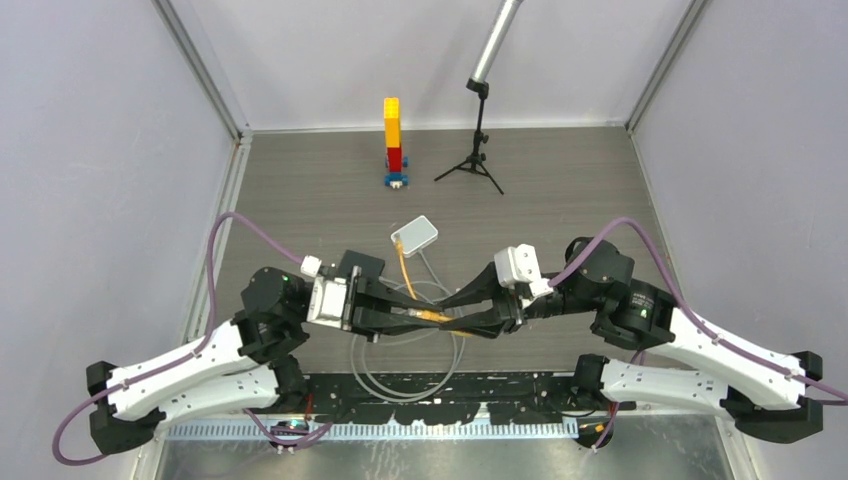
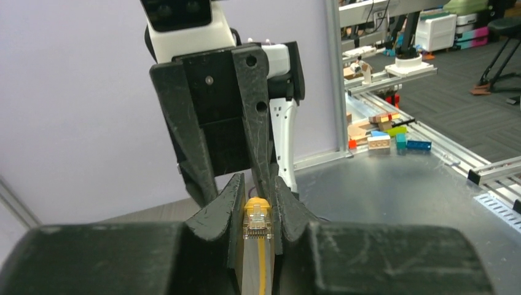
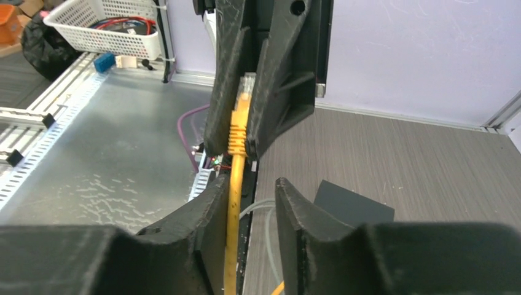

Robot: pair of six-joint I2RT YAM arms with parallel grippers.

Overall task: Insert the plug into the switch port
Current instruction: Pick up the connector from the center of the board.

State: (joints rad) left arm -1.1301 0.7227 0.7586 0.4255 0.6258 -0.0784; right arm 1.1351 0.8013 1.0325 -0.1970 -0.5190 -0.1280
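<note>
— Above the near middle of the table [image 1: 560, 190], what do you have on your screens?

— I see the 2 arms nose to nose. My left gripper [image 2: 257, 184] is pinching the plug [image 2: 257, 220] between both fingers. Its clear tip points back toward the left wrist and its yellow boot toward the right arm.

— And the right gripper [image 3: 252, 184]?

— Spread. Its 2 fingers stand apart on either side of the yellow cable [image 3: 232, 246] where it leaves the boot. The cable runs close along 1 finger, and I cannot tell whether it touches.

— Where is the switch port?

— I see the small white box [image 1: 415, 234] lying flat, farther back and slightly left of the grippers, well apart from the plug. The opening itself is too small for me to make out from above. Yellow cable also reaches the box's near-left corner, and a grey cable [image 1: 400, 375] loops toward the near edge.

— Anything else?

— 1 brick tower [image 1: 393, 140], yellow over red over blue, and a tripod [image 1: 478, 155] stand at the far side.
</note>
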